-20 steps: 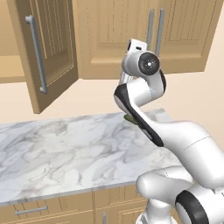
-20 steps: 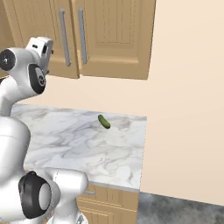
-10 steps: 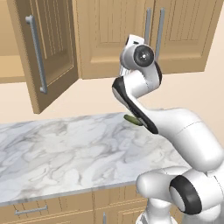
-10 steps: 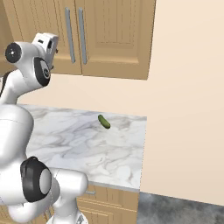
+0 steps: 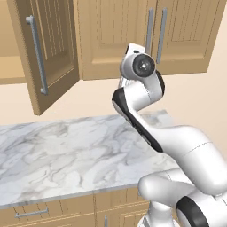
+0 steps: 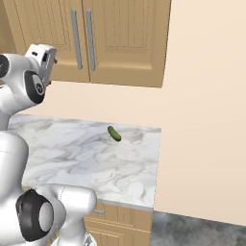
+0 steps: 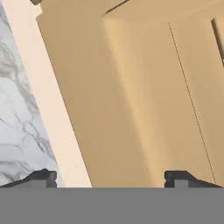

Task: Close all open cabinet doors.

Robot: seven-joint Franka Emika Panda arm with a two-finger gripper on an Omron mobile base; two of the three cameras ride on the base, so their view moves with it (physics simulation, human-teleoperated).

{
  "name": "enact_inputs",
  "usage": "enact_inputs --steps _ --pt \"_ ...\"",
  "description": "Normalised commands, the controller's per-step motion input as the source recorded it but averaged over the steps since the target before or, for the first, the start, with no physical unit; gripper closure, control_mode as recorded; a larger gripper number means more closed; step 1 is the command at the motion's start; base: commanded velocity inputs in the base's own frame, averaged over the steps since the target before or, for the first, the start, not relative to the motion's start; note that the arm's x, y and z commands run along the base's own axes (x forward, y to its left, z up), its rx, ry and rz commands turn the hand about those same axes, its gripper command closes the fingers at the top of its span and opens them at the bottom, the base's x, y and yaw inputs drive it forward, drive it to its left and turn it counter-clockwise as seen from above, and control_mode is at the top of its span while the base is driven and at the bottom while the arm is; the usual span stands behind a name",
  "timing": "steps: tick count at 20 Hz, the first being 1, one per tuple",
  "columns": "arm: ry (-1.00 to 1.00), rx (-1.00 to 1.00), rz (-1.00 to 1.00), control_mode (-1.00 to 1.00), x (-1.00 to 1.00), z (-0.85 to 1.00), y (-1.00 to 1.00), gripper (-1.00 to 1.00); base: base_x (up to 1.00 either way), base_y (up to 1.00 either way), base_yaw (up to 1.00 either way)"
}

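Marbled white-grey stone counter (image 5: 66, 150) fills the middle of the left base view, below a row of light-tan wooden wall cabinets. At the upper left of that frame one tall light-tan cabinet door (image 5: 46, 48) with a long grey bar handle stands swung open. At upper centre two closed tan cabinet doors (image 5: 146, 31) sit flush, handles side by side. The white arm's gripper (image 7: 111, 178) is raised near the cabinets' underside, its dark fingertips (image 7: 41, 177) spread wide apart, holding nothing. A small green pickle (image 6: 114, 133) lies just left of centre in the right base view.
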Motion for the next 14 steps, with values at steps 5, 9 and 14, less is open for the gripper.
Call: enact_inputs --steps 5,9,14 --pt "-0.05 0.00 -0.02 -1.00 -0.99 -0.05 0.15 -1.00 0.00 0.00 0.00" --pt "-0.01 0.00 -0.05 -1.00 -0.85 -0.07 0.03 -1.00 0.00 0.00 0.00" --pt "0.00 0.02 -0.14 -1.00 -0.50 -0.09 0.00 -1.00 0.00 0.00 0.00"
